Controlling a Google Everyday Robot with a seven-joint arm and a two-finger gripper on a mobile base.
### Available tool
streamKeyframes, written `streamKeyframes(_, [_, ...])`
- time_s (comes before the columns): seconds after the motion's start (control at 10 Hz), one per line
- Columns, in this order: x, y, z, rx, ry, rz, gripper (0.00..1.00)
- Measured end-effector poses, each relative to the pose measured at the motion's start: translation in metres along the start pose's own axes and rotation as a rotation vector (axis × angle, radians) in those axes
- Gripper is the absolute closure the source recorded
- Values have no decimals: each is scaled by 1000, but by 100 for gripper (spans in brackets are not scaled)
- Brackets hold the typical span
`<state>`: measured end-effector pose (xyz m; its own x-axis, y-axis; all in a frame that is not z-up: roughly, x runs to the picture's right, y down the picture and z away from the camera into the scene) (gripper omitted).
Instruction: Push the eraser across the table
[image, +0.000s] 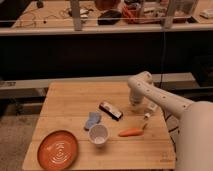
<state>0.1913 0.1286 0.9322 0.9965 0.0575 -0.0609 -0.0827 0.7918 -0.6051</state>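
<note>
On the bench (65, 100), in the camera view, I noted the eraser (110, 110) lying near the centre, with a blue cloth (92, 120) just beside it and a white cup (98, 135) nearer the front edge. The end effector (148, 112) hung low by the right edge, closer to the eraser than to a carrot (131, 132). I could not tell whether it was open or holding anything. An orange plate (57, 150) sat front left.

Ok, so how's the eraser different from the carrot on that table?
The eraser is dark and blocky; the carrot is orange and tapered. The eraser lies slanted mid-table; the carrot lies nearly level, closer to the camera. Both lie flat on the table. The hand is near the right edge, closer to the eraser.
</note>
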Motion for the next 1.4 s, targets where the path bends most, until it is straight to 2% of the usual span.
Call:
streamKeyframes(0.3, [-12, -3, 2, -5, 2, -27, 96])
streamKeyframes(0.6, [-42, -5, 1, -8, 1, -74, 96])
streamKeyframes(1.2, [-65, -6, 1, -13, 15, -126, 96])
streamKeyframes(1.4, [-92, -6, -1, -13, 10, -165, 96])
